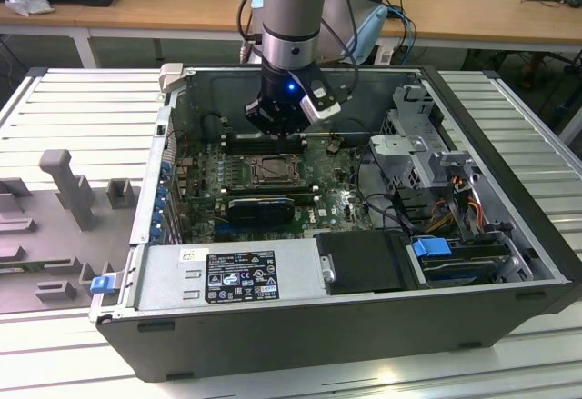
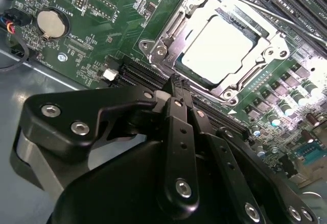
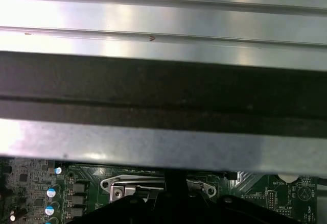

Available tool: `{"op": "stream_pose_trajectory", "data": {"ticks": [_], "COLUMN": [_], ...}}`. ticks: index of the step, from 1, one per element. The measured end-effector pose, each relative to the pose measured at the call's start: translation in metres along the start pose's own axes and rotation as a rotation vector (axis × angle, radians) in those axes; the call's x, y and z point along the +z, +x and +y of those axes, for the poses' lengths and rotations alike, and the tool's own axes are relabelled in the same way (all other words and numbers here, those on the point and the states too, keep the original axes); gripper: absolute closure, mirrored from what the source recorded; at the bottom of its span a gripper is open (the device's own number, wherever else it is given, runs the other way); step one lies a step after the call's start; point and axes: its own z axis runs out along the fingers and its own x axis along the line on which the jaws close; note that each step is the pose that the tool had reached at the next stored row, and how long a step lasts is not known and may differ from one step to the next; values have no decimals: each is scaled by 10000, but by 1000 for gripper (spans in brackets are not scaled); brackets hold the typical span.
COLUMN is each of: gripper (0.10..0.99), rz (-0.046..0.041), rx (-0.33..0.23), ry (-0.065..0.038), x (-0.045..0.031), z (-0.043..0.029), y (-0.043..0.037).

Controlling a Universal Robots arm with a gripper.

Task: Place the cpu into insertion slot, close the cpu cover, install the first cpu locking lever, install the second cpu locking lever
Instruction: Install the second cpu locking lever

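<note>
black gripper [image 2: 176,83] closed, empty, above cpu [image 2: 217,48]

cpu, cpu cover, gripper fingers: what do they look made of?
cpu: pale, satin metal face by its soft glare, likely plated.
cpu cover: bright stamped sheet metal, shiny edges and bends, probably steel.
Gripper fingers: matte black, screw-fastened links; anodised metal or hard plastic, can't tell which.

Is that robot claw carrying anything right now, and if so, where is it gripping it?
Nothing is held. The gripper hangs shut and empty over the motherboard, near the cpu already lying in the insertion slot.
</note>
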Motion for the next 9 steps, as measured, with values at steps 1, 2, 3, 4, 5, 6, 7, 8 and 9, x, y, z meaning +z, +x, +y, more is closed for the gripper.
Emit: {"op": "stream_pose_trajectory", "data": {"ticks": [1,2,3,4,5,6,7,8,9], "gripper": [980,980,980,980,980,980,980,980,980], "rz": [1,2,0,0,0,0,0,0,0], "rx": [2,3,1,4,4,4,3,3,4], "ry": [1,4,1,1,0,0,0,1,1], "x": [-2,-6,-19,-19,-19,-18,-19,-19,-19], "z": [-2,-2,-2,-5,-6,-8,-10,-11,-14], "y": [1,1,0,0,0,0,1,0,0]}}
